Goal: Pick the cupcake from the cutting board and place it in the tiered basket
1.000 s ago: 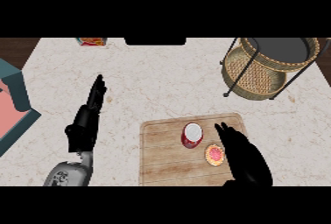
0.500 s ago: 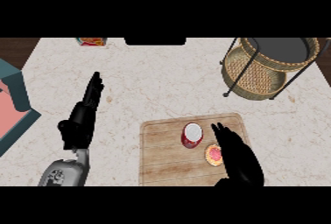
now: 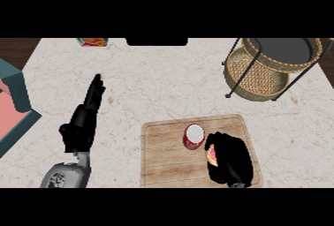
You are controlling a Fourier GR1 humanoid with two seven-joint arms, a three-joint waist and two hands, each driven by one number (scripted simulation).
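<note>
A wooden cutting board (image 3: 163,156) lies on the marble counter, front and centre. A small pink-and-orange cupcake (image 3: 211,155) sits on its right half. Only its left edge shows under my right hand (image 3: 229,160), whose fingers curl over and around it. Just to the upper left of that hand stands a round thing with red sides and a white top (image 3: 194,136), apart from the fingers. The wicker tiered basket (image 3: 251,77) on a black wire frame stands at the back right. My left hand (image 3: 79,128) rests open on the counter at the left, fingers straight and pointing away.
A teal tray with a pink inside (image 3: 14,110) juts in from the left edge. A small red-and-orange packet (image 3: 93,42) and a black block (image 3: 157,42) sit at the counter's far edge. Bare marble lies between the board and the basket.
My right hand has gone from straight fingers beside the cupcake to fingers curled down over it. The left hand has drifted slightly toward the left.
</note>
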